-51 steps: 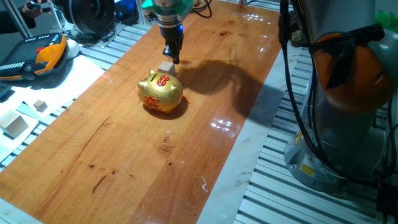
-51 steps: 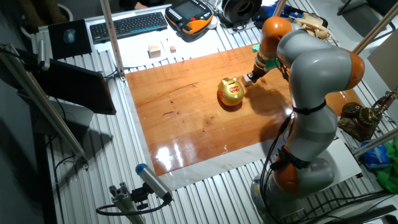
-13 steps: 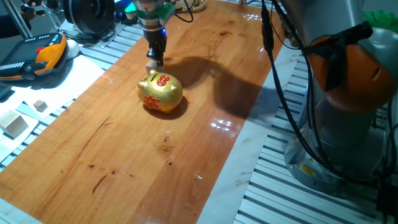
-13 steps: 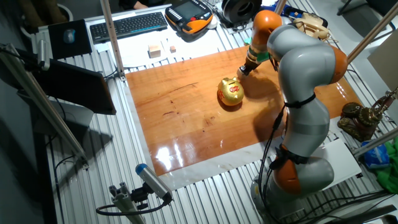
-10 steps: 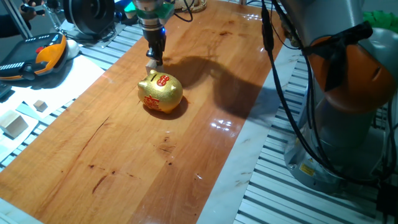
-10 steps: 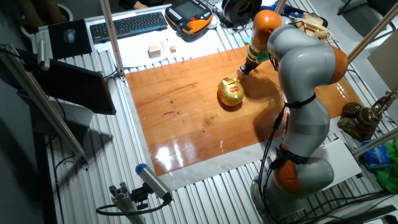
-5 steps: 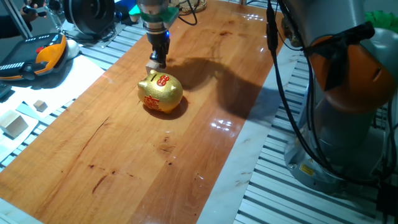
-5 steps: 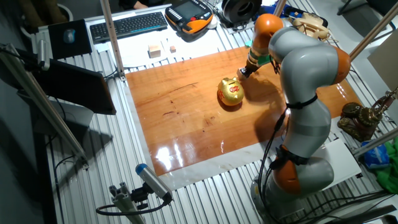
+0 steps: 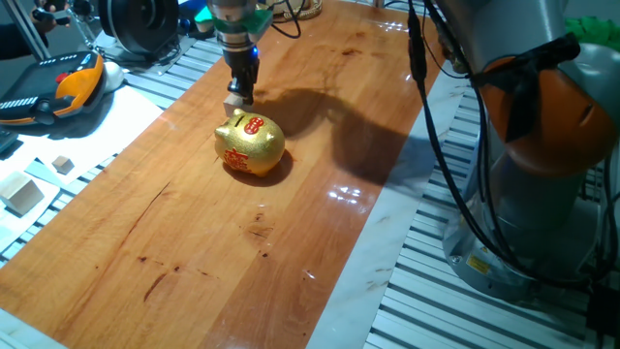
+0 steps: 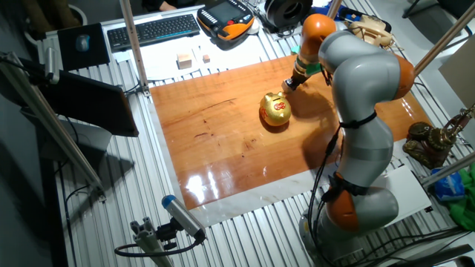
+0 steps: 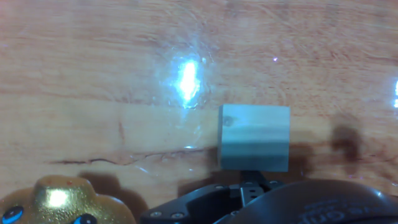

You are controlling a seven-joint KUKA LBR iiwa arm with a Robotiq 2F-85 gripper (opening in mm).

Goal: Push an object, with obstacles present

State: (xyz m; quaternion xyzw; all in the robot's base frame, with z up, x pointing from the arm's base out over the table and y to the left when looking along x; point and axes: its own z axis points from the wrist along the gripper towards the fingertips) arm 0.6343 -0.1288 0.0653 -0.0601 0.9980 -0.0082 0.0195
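The small pale beige cube [image 9: 232, 100] lies on the wooden table [image 9: 194, 252], just behind the golden piggy bank [image 9: 250, 143]. My gripper [image 9: 241, 90] points down with its fingers together, and the tips touch the cube's right side. In the hand view the cube [image 11: 254, 137] sits straight ahead of the fingertips [image 11: 252, 179], and the piggy bank [image 11: 59, 200] shows at the lower left. In the other fixed view the gripper [image 10: 289, 83] stands just beyond the piggy bank [image 10: 276, 109]; the cube is hard to make out there.
A larger pale wooden block [image 9: 21, 192] and a tiny wooden cube [image 9: 62, 164] lie off the table at the left. An orange teach pendant [image 9: 58, 87] lies behind them. A keyboard [image 10: 152, 28] is at the back. The arm's base [image 9: 542, 194] stands right of the table.
Since five seconds ago the gripper and the cube have moved left along the far side of the piggy bank. In the last second the gripper only shifted slightly left.
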